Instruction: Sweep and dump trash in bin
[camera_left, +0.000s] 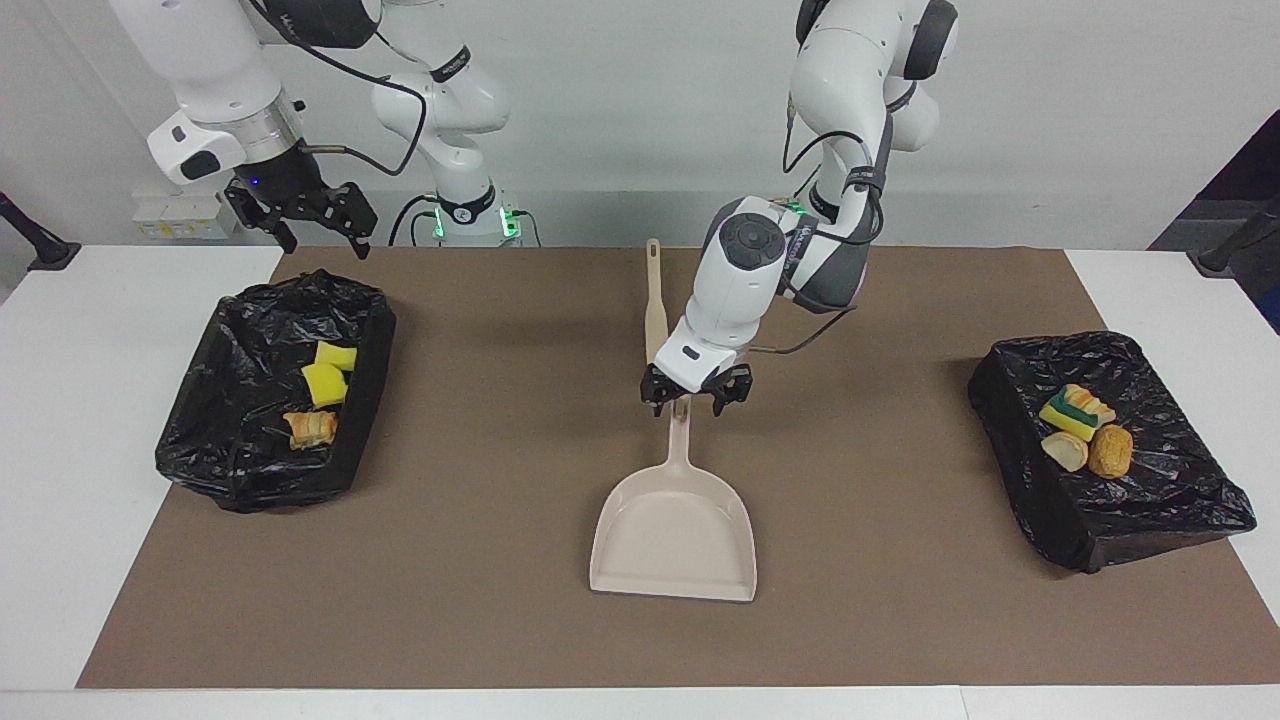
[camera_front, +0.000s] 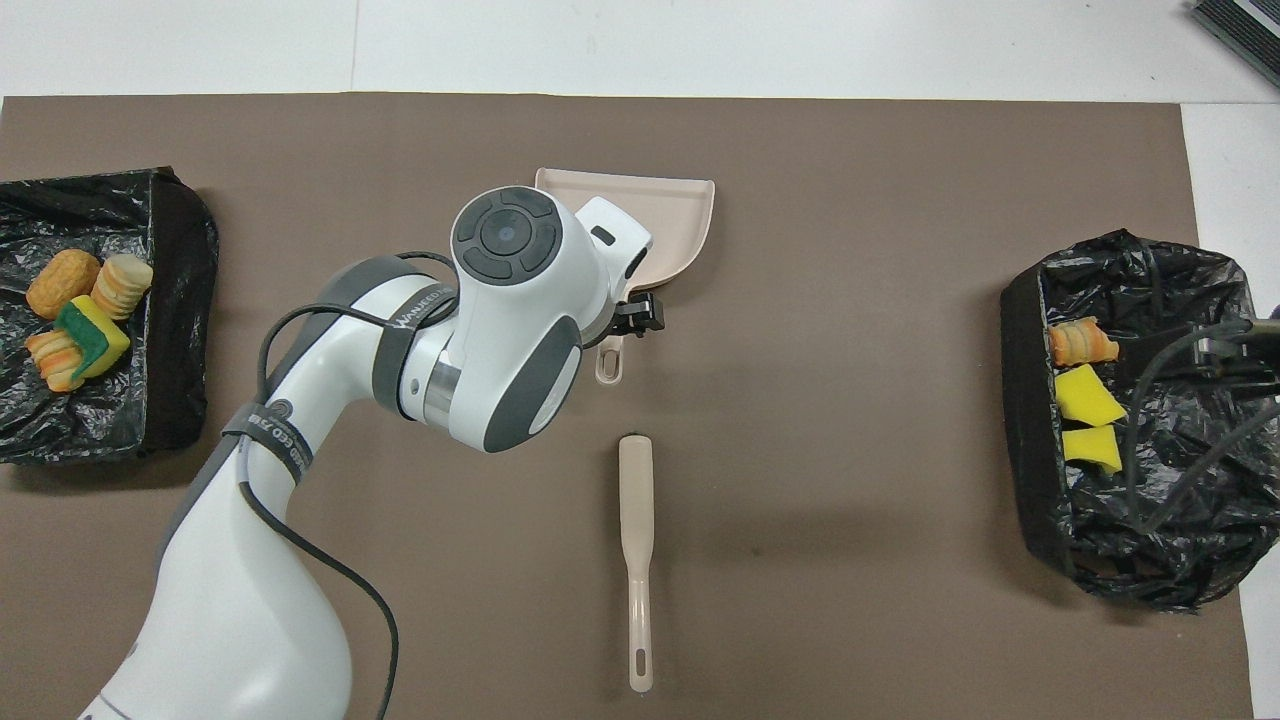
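Observation:
The beige dustpan (camera_left: 672, 535) (camera_front: 675, 205) lies flat mid-table with nothing in it, its handle (camera_front: 610, 362) pointing toward the robots. My left gripper (camera_left: 695, 398) hovers open just over the handle's end, a finger on each side, gripping nothing. The brush (camera_left: 655, 310) (camera_front: 635, 540) lies nearer to the robots than the dustpan. Trash sits in two black-lined bins. Two yellow sponge pieces (camera_left: 328, 372) and a pastry (camera_left: 310, 428) are in the bin (camera_left: 230, 470) at the right arm's end. A green-and-yellow sponge (camera_left: 1072, 408) and bread chunks (camera_left: 1108, 452) are in the bin (camera_left: 1050, 510) at the left arm's end. My right gripper (camera_left: 305, 215) waits open, raised by its bin.
A brown mat (camera_left: 480, 600) covers the table's middle, with white table (camera_left: 60, 500) showing at both ends. The left arm's wrist (camera_front: 510, 320) hides part of the dustpan in the overhead view. No loose trash shows on the mat.

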